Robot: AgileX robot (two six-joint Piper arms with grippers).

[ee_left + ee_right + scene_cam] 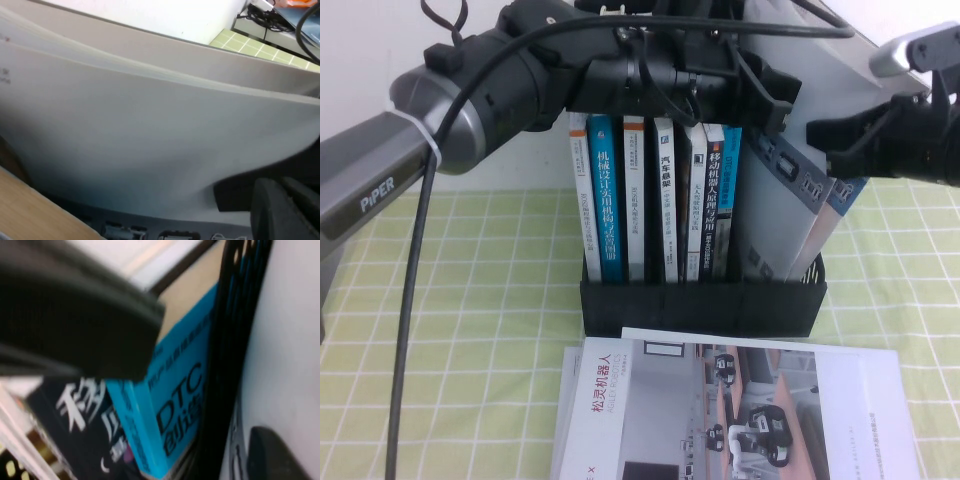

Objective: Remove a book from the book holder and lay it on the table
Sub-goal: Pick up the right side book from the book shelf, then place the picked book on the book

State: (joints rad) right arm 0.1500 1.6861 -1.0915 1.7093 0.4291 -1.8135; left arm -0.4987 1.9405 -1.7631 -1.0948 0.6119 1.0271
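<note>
The book [765,215], a large thin booklet with a grey cover and a dark picture band, stands tilted to the right at the right end of the black book holder [700,305]. My left gripper [775,100] reaches across above the holder and is shut on the book's top edge. In the left wrist view the bent grey cover [150,135] fills the frame, with one finger [280,210] in front of it. My right gripper [835,150] is open beside the holder's right side, its fingers [275,455] spread near the grey cover.
Several upright books [650,200] fill the holder's left slots. A grey booklet with a blue band [842,195] leans behind the book. A white booklet with an office-robot photo [740,410] lies flat on the grid-cloth table [470,300] in front of the holder.
</note>
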